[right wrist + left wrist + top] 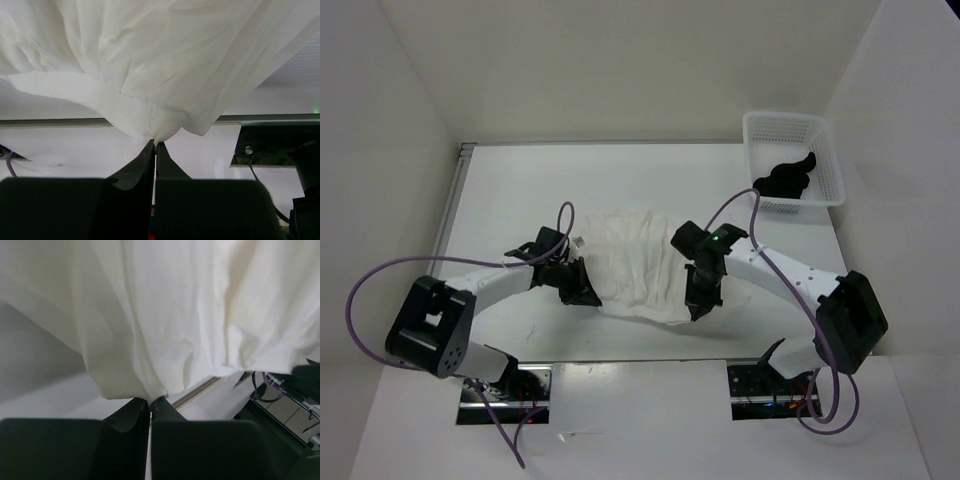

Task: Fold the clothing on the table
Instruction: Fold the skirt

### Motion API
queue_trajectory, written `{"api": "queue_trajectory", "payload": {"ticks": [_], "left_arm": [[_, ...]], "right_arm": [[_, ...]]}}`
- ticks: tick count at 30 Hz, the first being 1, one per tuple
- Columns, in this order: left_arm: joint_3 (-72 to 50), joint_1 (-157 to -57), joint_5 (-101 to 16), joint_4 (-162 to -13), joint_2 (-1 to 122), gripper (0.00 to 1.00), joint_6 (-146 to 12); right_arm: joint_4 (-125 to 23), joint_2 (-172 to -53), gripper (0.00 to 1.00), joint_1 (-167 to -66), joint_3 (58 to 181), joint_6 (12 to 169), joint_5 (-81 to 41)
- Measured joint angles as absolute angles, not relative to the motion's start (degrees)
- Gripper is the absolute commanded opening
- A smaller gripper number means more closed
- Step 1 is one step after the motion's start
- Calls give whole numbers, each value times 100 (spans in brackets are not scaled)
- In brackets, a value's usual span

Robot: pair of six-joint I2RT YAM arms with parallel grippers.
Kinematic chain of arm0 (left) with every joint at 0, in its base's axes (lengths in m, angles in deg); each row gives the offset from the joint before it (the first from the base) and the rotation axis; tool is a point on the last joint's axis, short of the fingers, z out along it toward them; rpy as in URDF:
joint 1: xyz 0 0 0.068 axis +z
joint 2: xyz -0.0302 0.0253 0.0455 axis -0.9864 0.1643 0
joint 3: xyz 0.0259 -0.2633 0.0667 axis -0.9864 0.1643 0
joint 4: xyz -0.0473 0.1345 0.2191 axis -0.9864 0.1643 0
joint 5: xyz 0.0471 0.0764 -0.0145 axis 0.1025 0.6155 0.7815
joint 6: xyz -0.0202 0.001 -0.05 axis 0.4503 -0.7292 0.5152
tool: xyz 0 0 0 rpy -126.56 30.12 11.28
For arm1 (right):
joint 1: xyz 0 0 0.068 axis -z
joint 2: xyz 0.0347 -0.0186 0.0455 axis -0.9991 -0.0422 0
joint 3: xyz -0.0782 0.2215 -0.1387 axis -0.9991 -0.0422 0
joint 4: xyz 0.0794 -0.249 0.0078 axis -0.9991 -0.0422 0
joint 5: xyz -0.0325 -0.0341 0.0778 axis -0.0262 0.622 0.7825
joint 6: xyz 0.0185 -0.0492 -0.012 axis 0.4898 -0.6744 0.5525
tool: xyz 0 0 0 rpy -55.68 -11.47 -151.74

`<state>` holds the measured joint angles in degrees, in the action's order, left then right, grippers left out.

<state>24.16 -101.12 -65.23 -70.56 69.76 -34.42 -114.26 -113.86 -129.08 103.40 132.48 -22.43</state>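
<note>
- Left gripper (151, 401) is pinched on the clothing (635, 260) at its left edge.
- Right gripper (155, 143) is clamped on its right edge.
- Thin, limp fabric will probably sag; hems grip best.

plain white clothing (635, 265), white table (570, 180), white mesh basket (785, 117), black item (785, 180).

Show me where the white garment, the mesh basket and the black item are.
white garment (632, 258): top view, its wrinkled middle.
mesh basket (785, 117): top view, its far rim.
black item (788, 178): top view, its middle, inside the basket.
</note>
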Motion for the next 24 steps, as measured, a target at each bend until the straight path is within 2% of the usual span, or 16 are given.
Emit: {"api": "queue_trajectory", "payload": {"ticks": [10,16,24], "left_arm": [[2405,-10114,-6514,-5533,4775,0,-3442],[2295,-10130,-6621,-5102,4775,0,-3254],[1426,-9843,-6606,-5467,5067,0,-2985]], "right_arm": [[-11562,-10481,0,-13175,9783,13462,-1961],[-11828,-10252,0,-13201,9984,13617,-1970],[-11970,-10483,0,-13181,10972,13652,-2479]]}}
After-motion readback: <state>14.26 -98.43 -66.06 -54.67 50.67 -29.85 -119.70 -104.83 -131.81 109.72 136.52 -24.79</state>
